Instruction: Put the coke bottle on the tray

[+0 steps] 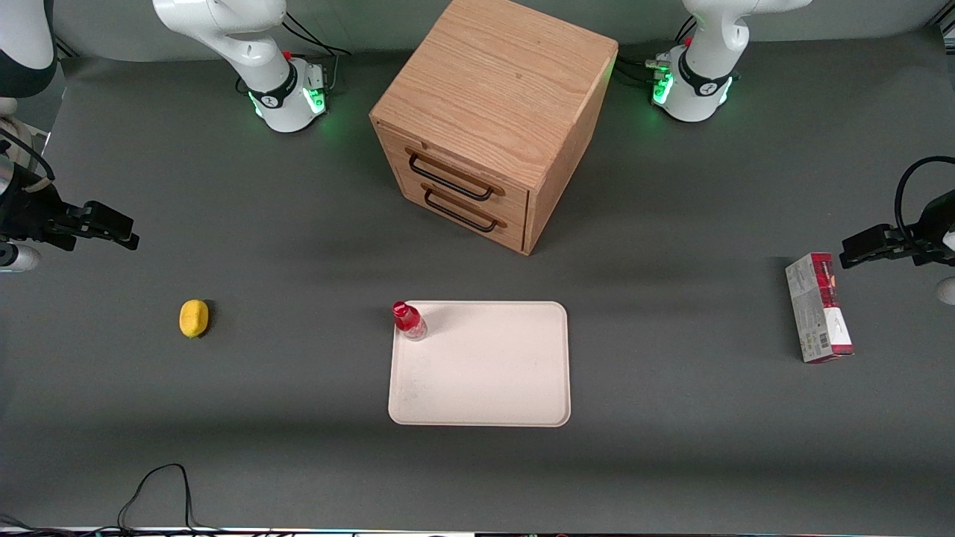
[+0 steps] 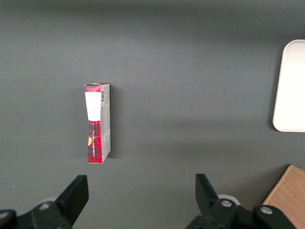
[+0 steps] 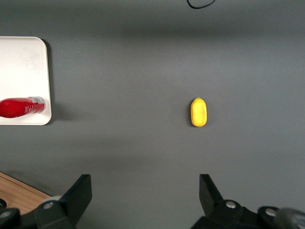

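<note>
The tray (image 1: 492, 373), a flat cream rectangle with rounded corners and a low rim, is seen near the middle of the grey bench (image 1: 298, 447), in front of the wooden cabinet (image 1: 492, 112). Only one thing is carried by it: the coke bottle (image 1: 409, 321), set upright in the tray's corner nearest the cabinet and toward the working arm's end. The bottle's long axis is vertical, with the red cap on top and the clear base resting on the tray just inside the rim. Its body is slim, red and glossy.

The gripper (image 1: 112, 227) is held above the bench at the working arm's end, well apart from the bottle; its black fingers (image 3: 78, 193) are spread wide with nothing between them.

A yellow rounded lemon-like object (image 1: 194, 318) lies on the bench between the gripper and the tray. A red-and-white carton (image 1: 818, 307) lies flat toward the parked arm's end. Two black-handled drawers are shown in the cabinet's front, both pushed in.
</note>
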